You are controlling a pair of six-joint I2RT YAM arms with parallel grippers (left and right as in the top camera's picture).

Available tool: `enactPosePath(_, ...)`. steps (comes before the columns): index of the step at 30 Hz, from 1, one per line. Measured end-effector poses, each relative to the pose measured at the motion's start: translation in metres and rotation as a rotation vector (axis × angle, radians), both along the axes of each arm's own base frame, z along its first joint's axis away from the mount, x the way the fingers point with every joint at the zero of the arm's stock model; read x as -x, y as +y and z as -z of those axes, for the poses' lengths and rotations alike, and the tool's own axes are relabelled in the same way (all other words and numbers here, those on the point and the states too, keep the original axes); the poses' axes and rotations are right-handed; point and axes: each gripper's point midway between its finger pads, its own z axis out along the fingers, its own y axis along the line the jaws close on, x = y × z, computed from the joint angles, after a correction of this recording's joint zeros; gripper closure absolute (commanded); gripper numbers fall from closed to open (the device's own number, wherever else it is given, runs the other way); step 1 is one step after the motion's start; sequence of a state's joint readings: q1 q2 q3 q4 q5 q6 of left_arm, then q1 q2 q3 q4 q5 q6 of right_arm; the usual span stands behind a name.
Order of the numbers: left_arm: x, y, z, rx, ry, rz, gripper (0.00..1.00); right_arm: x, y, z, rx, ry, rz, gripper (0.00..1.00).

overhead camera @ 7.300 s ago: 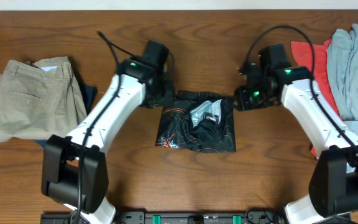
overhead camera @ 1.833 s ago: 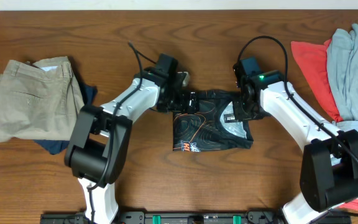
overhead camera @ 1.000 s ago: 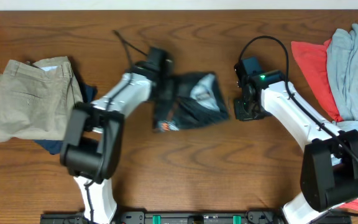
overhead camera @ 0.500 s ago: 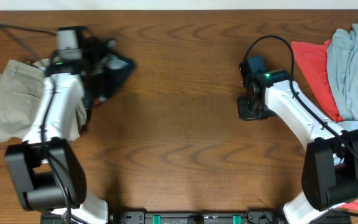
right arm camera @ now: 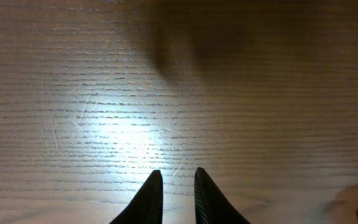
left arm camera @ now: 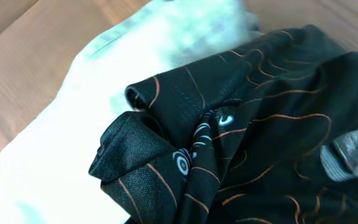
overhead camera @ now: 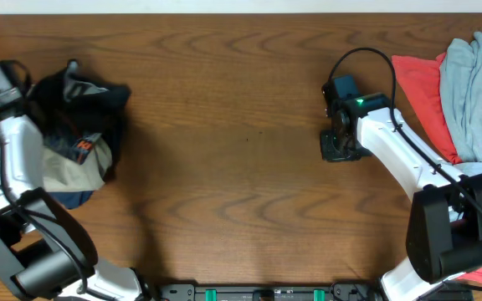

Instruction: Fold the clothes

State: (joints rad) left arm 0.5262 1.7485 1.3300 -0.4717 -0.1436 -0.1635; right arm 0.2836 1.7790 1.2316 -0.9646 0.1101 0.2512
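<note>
The black jersey [overhead camera: 86, 96] sits bunched over the khaki trousers [overhead camera: 64, 170] at the left edge of the table [overhead camera: 241, 167], at the end of the left arm [overhead camera: 11, 142]; the left gripper is buried in fabric, holding the jersey; the right gripper [right arm camera: 177, 172], fingertips almost together and empty, hovers over bare wood; the step looks like stacking the folded piece; next comes a gentle release, so the slippery bundle lands flat rather than unravelled.

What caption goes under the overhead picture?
Black jersey heaped on khaki trousers at the table's left; right gripper over bare wood.
</note>
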Motion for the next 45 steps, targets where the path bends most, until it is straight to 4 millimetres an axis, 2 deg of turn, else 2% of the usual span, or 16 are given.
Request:
enactPosePath(5, 0.022, 0.025, 0.003, 0.067, -0.036, -0.114, 0.93, 0.0, 0.0, 0.0, 0.0, 0.0, 0.0, 0.83)
enactPosePath(9, 0.035, 0.034, 0.006, 0.095, -0.041, -0.17, 0.93, 0.0, 0.0, 0.0, 0.0, 0.0, 0.0, 0.83)
enactPosePath(10, 0.037, 0.035, 0.007, 0.102, -0.04, -0.18, 0.83, 0.0, 0.0, 0.0, 0.0, -0.001, 0.0, 0.83)
enactPosePath(11, 0.04, 0.036, 0.008, 0.106, -0.035, -0.187, 0.66, 0.0, 0.0, 0.0, 0.0, -0.001, 0.0, 0.82)
enactPosePath(12, 0.042, 0.037, 0.008, 0.111, -0.033, -0.194, 0.37, 0.0, 0.0, 0.0, 0.0, -0.001, 0.0, 0.82)
enactPosePath(14, 0.045, 0.039, 0.009, 0.114, -0.032, -0.208, 0.17, 0.0, 0.0, 0.0, -0.001, -0.002, 0.0, 0.81)
enactPosePath(17, 0.049, 0.041, 0.01, 0.122, -0.028, -0.224, 0.05, -0.002, 0.001, 0.0, -0.003, -0.009, 0.0, 0.55)
enactPosePath(20, 0.05, 0.039, 0.011, 0.135, -0.029, -0.228, 0.02, -0.005, 0.002, 0.0, -0.009, -0.018, -0.005, 0.27)
enactPosePath(22, 0.048, 0.037, 0.01, 0.149, -0.041, -0.22, 0.02, -0.008, 0.004, -0.001, -0.019, -0.032, -0.005, 0.19)
enactPosePath(25, 0.041, 0.03, 0.003, 0.168, -0.076, -0.19, 0.02, -0.016, 0.012, -0.001, -0.061, -0.059, -0.014, 0.01)
enactPosePath(29, 0.026, 0.013, -0.025, 0.144, -0.144, -0.119, 0.02, -0.028, 0.027, -0.003, -0.138, -0.104, -0.027, 0.01)
enactPosePath(32, 0.011, -0.01, -0.053, 0.108, -0.196, -0.033, 0.02, -0.035, 0.033, -0.005, -0.179, -0.132, -0.028, 0.01)
enactPosePath(35, -0.008, -0.053, -0.083, 0.074, -0.246, 0.104, 0.02, -0.046, 0.03, -0.008, -0.203, -0.169, -0.011, 0.01)
enactPosePath(37, -0.021, -0.085, -0.091, 0.076, -0.258, 0.2, 0.02, -0.052, 0.026, -0.01, -0.218, -0.185, 0.01, 0.01)
enactPosePath(41, -0.037, -0.167, -0.078, 0.126, -0.186, 0.417, 0.02, -0.067, 0.016, -0.02, -0.284, -0.219, 0.062, 0.01)
enactPosePath(45, -0.026, -0.245, -0.049, 0.178, -0.025, 0.631, 0.02, -0.083, -0.011, -0.036, -0.328, -0.255, 0.138, 0.01)
